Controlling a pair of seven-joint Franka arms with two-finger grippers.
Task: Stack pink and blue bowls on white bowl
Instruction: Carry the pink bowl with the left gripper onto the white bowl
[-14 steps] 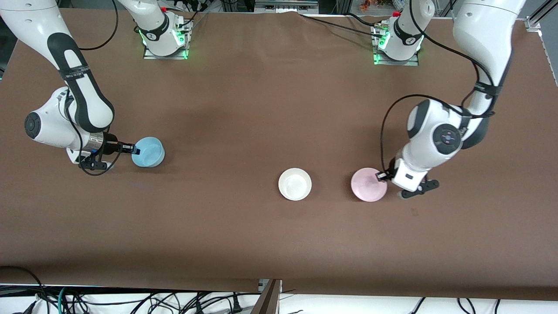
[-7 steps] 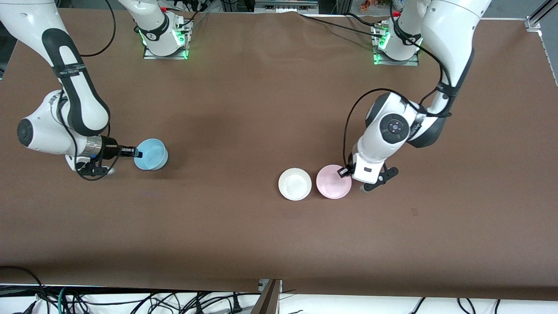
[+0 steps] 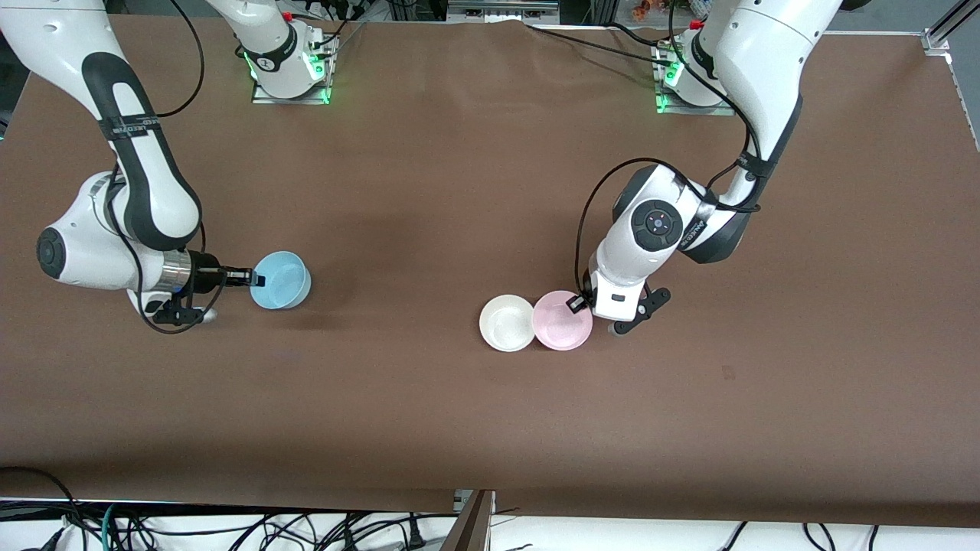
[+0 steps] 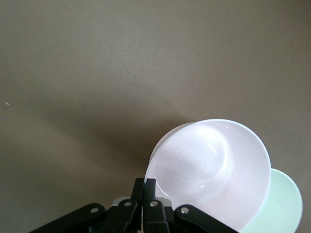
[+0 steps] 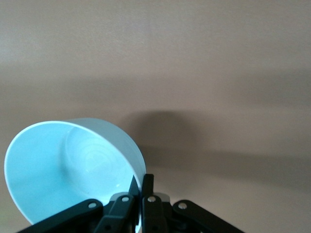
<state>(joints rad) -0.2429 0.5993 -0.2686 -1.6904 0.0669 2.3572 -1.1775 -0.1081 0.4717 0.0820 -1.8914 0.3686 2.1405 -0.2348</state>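
From the front view, you have neither stacking step finished. The white bowl point(image 3: 507, 324) sits empty on the brown table point(image 3: 475, 428) near its middle, and nothing rests in it yet. The left gripper point(image 3: 579, 304) pinches the rim of the pink bowl point(image 3: 563, 330), which overlaps the white bowl's rim on the side toward the left arm's end of the table; you cannot tell from here whether the two touch or the pink one is held just above. The right gripper point(image 3: 256, 278) grips the rim of the blue bowl point(image 3: 282, 280) well apart from the other two, toward the right arm's end of the table. Both bowls are picked up; you have both placements left, pink looking closest.

In the left wrist view, the left gripper point(image 4: 144, 187) has its fingers narrowed onto the wall of the pink bowl point(image 4: 214, 170). That bowl is plain, glossy and pale, with faint rings in its base, tilted toward the camera. A sliver of the white bowl point(image 4: 286, 204) shows under its edge.

In the right wrist view, the right gripper point(image 5: 141, 184) clamps the rim of the blue bowl point(image 5: 73, 170) the same way. The bowl is smooth sky blue, empty, tipped toward the camera over bare table.
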